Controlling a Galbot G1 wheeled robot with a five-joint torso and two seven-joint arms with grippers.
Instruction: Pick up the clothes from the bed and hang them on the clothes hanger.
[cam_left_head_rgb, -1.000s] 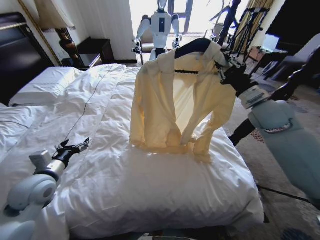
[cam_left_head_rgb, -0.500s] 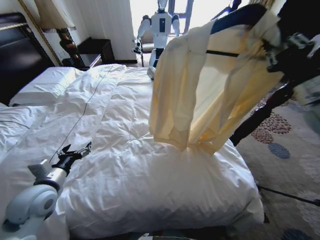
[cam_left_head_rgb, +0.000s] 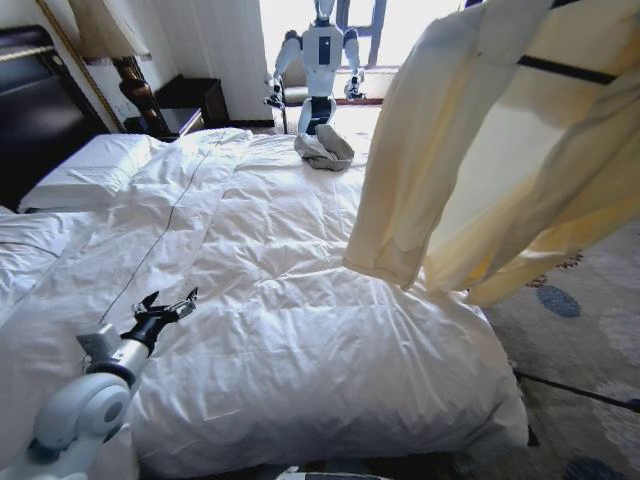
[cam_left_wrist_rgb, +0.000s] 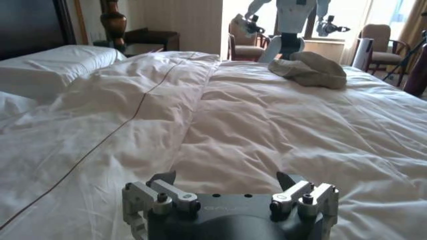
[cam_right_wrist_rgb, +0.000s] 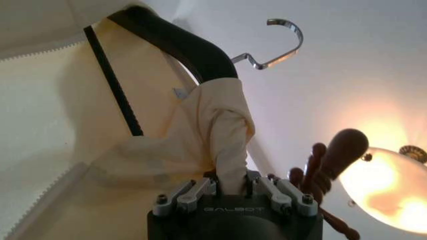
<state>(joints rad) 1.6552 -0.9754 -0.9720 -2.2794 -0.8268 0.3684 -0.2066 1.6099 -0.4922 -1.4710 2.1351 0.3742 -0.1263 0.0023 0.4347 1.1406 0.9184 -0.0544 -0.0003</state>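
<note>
A bedroom is being viewed, with the bed (cam_left_head_rgb: 290, 330) as the landmark: its white duvet is spreading across the middle, pillows at its head end, a dark bedside table beyond them. A grey cloth (cam_left_head_rgb: 324, 150) is lying on the far part of the bed, and a white humanoid robot (cam_left_head_rgb: 322, 55) is standing past its far side by the bright window.

The top (cam_left_head_rgb: 480, 150) is being held up in the air off the bed, over its right edge, already draped on the hanger (cam_right_wrist_rgb: 180, 42), whose metal hook is free. The right gripper (cam_right_wrist_rgb: 230, 187) is being kept closed on a bunch of the top's fabric just below the hanger's shoulder. The left gripper (cam_left_head_rgb: 172, 308) is hovering with jaws apart just above the duvet near the bed's near left part, gripping nothing.

The pick-up and hanging are judged done; whether the hanger is to be hooked somewhere cannot be told.

"GALBOT" is being read on both gripper bodies.
</note>
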